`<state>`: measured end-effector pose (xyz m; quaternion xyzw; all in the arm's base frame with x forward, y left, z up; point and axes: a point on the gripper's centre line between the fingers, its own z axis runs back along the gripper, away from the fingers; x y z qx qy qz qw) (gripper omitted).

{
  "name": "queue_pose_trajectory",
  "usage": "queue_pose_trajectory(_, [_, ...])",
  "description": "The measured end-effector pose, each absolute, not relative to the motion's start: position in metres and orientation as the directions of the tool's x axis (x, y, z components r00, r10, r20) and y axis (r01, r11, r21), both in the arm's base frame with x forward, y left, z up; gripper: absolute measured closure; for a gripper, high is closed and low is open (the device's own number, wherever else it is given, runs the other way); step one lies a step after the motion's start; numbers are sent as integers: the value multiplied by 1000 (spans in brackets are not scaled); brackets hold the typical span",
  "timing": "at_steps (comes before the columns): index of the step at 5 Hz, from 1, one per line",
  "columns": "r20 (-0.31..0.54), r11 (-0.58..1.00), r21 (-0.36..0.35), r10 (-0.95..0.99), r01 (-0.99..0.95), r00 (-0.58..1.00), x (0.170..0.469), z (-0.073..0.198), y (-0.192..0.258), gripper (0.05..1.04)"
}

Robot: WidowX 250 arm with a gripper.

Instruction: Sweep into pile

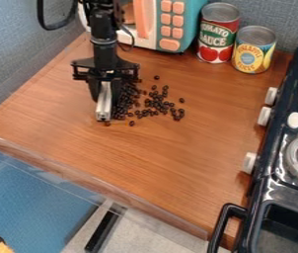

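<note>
Gripper [105,99] points down, clamped on a silver bar [103,111], low at the table [131,153]. Bar hangs long side down, presumably so its face can serve as a pusher. Beans [157,104] lie just beside it, packed densest near the bar, looser to the right with a few strays: likely a pile half made. Cans [253,49] and microwave [168,24] stand behind, probably set back to leave sweeping room; stove [270,183] well off right.

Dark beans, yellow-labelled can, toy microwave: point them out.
Dark beans [157,104]: camera view, within the loose scatter.
Yellow-labelled can [252,52]: camera view, front of the label.
Toy microwave [141,20]: camera view, orange door handle.
</note>
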<state>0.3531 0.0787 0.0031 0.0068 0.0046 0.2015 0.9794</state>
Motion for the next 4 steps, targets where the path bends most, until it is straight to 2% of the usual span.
queue_pose_trajectory(4, [-31, 934, -22, 357, -358, 934, 357, 4, 37, 700])
